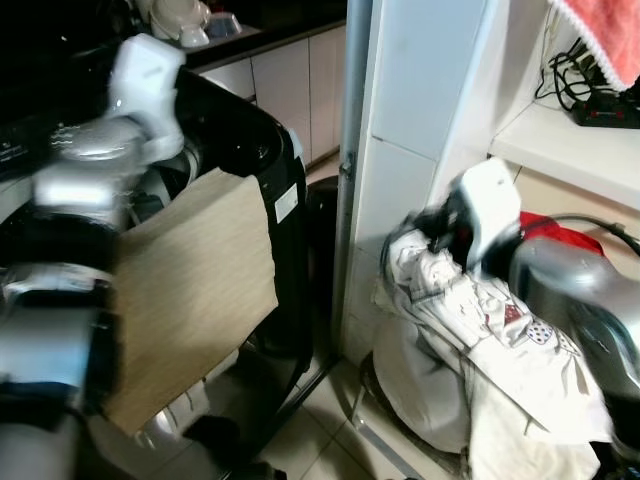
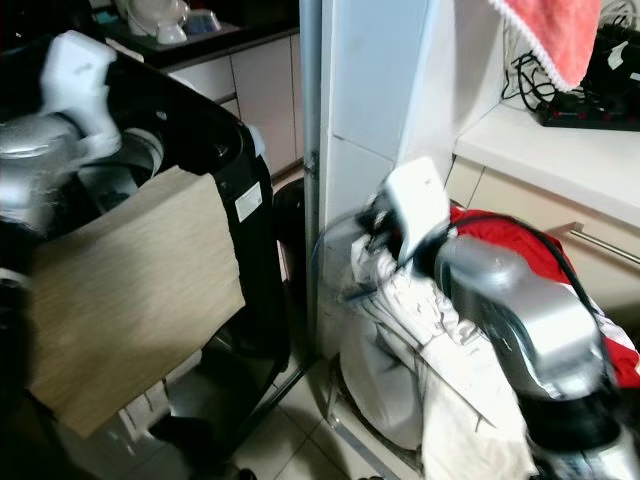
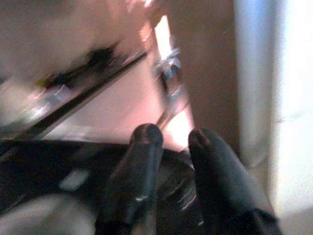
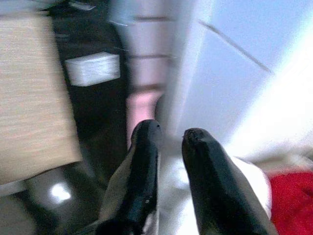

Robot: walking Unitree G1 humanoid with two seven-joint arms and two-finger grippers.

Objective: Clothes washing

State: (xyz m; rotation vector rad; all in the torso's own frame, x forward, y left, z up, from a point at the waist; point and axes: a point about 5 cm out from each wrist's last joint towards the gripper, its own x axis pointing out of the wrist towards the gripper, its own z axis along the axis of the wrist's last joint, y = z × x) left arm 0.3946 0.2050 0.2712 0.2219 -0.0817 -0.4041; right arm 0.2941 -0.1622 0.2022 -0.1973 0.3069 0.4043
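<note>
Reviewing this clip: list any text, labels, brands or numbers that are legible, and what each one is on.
No text can be read here.
White label on the black washing machine: print too small and blurred.
White garment by the right claw: small coloured marks, not legible as words.

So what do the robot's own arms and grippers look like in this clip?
Both arms are glossy silver metal with rounded segments, each ending in a white block-shaped wrist housing. The left gripper and the right gripper each have two long, matte black fingers with rounded tips. A dark joint band separates the right arm's silver sections. No markings are legible.
</note>
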